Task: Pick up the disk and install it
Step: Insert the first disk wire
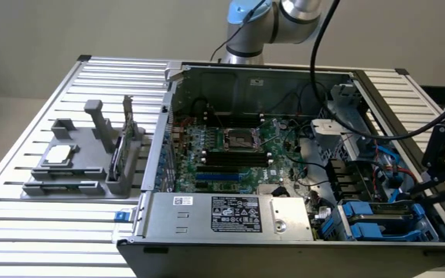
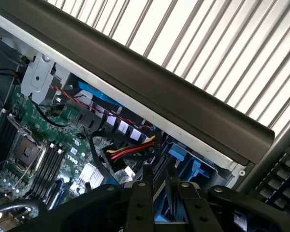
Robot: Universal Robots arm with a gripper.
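The gripper (image 2: 159, 179) hovers at the disk (image 1: 377, 215) in its bay, whether clamped I cannot tell; I'd keep it square, clear of the cables (image 2: 128, 151).

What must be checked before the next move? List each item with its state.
1. Computer case open from above: ok.
2. Disk in sight inside the case: ok.
3. Tool over the disk's end of the case: ok.
4. Disk gripped by tool: cannot tell.
5. Disk fully seated: cannot tell.
6. Red and yellow wires clear of the disk: not ok, they look close beside it.
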